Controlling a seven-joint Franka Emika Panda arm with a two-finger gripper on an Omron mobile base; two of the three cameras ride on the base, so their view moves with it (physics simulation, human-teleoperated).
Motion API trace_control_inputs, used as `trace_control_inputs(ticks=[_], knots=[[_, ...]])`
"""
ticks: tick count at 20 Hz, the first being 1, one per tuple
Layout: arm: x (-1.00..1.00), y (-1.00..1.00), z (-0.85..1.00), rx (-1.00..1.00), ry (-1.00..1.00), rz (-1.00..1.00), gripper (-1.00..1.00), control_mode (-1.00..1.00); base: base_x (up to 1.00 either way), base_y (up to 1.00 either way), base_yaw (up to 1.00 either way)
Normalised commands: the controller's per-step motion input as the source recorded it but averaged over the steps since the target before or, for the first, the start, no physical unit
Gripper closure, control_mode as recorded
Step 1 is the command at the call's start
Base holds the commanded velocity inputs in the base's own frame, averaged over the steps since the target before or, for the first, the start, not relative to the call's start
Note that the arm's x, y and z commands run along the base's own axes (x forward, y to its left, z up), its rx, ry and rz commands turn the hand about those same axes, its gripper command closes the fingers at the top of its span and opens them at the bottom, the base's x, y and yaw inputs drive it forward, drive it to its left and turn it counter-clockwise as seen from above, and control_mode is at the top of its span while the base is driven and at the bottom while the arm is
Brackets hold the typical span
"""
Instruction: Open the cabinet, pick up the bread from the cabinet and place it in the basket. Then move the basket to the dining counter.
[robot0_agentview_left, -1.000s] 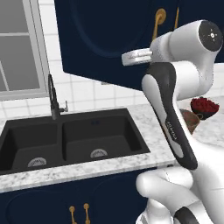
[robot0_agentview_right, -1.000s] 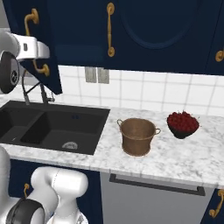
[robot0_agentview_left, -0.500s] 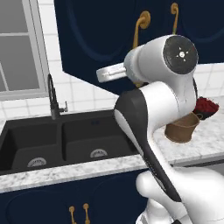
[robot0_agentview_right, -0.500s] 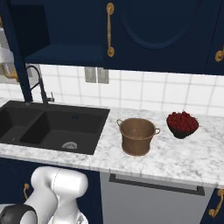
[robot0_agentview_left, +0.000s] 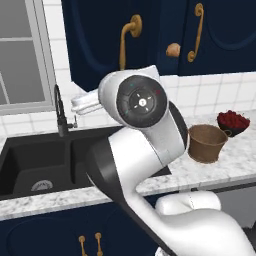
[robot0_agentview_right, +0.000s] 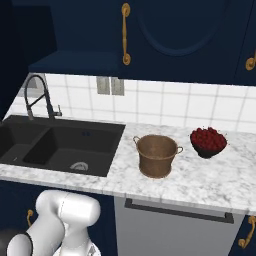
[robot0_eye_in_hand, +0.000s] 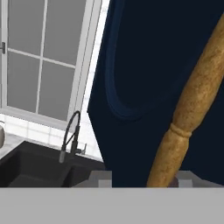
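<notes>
The pincer (robot0_eye_in_hand: 168, 181) is sitting right up against the long brass handle (robot0_eye_in_hand: 192, 109) of the navy wall cabinet (robot0_eye_in_hand: 148, 57); in the hand view the handle is running up from between the finger bases and slanting across the door's arched panel. The fingertips are barely showing at the lower edge, so I cannot tell whether the pincer is clenched on the handle or merely resting around it.

In the left base view the cabinet door (robot0_agentview_left: 100, 40) is standing swung out from the wall, with its curved handle (robot0_agentview_left: 127, 37) just above the arm's big white joint (robot0_agentview_left: 142, 100), which is blocking part of the hand. Past the door edge, the bread (robot0_agentview_left: 173, 50) is showing as a small golden-brown bun inside the cabinet, beside the handle of the neighbouring door (robot0_agentview_left: 196, 32).

In the right base view the open cabinet shelf (robot0_agentview_right: 80, 60) is appearing dark above the tap (robot0_agentview_right: 37, 97). Below it the black double sink (robot0_agentview_right: 55, 142) is lying in the marbled top (robot0_agentview_right: 200, 185). The basket (robot0_agentview_right: 156, 156) is standing upright on that top, just right of the sink, and the dark bowl of red fruit (robot0_agentview_right: 208, 142) is sitting near it, further right and closer to the tiled wall (robot0_agentview_right: 165, 102). A window (robot0_eye_in_hand: 39, 61) is showing left of the door in the hand view
</notes>
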Motion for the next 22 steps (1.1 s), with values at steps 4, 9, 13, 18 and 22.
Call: trace_control_inputs(ticks=[4, 9, 13, 18, 22], knots=[[0.16, 1.00, -0.17, 0.00, 0.00, 0.05, 1.00, -1.00, 0.00, 0.00, 0.00], [-0.40, 0.35, 0.02, 0.05, -0.07, 0.05, 1.00, -1.00, 0.00, 0.00, 0.00], [-1.00, -0.96, 0.02, 0.11, 0.00, -0.01, 1.00, -1.00, 0.00, 0.00, 0.00], [-0.63, -1.00, 0.00, 0.11, -0.03, -0.02, 1.00, -1.00, 0.00, 0.00, 0.00], [0.29, -1.00, 0.00, 0.06, 0.00, 0.00, 1.00, -1.00, 0.00, 0.00, 0.00]])
